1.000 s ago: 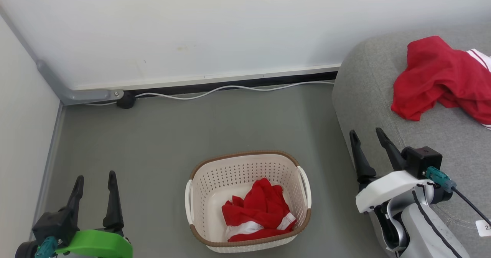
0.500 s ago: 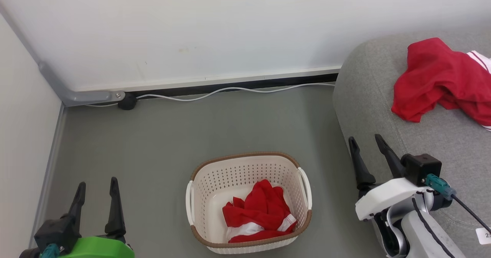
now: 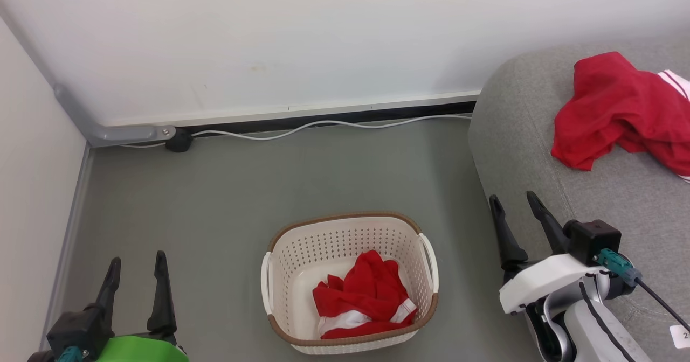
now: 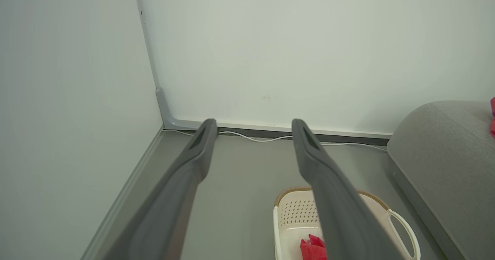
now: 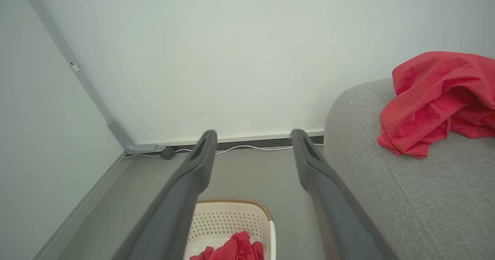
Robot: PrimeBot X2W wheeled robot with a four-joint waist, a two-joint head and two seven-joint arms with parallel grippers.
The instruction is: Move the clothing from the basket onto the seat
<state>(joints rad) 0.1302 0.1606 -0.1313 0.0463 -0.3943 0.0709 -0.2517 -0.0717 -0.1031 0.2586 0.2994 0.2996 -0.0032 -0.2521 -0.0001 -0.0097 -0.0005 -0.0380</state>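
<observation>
Lying in the basket (image 3: pixel 345 217): a crumpled red garment (image 3: pixel 366 297), between both hands.
Seat (image 3: pixel 517 136): just beside the right hand (image 3: pixel 512 196), with a second red garment (image 3: pixel 614 109) beyond its fingertips.
Left hand (image 3: pixel 137 257): fingers apart, empty.
Right hand: fingers apart, empty.

1. The left end effector (image 3: pixel 137 259) is showing two long, dark tapered fingers and a bright green plastic cover (image 3: pixel 141 348).
2. The right end effector (image 3: pixel 512 197) is wearing a white moulded shell (image 3: pixel 544 281), its teal plug (image 3: pixel 612 258) trailing a thin black cable (image 3: pixel 652 292).
</observation>
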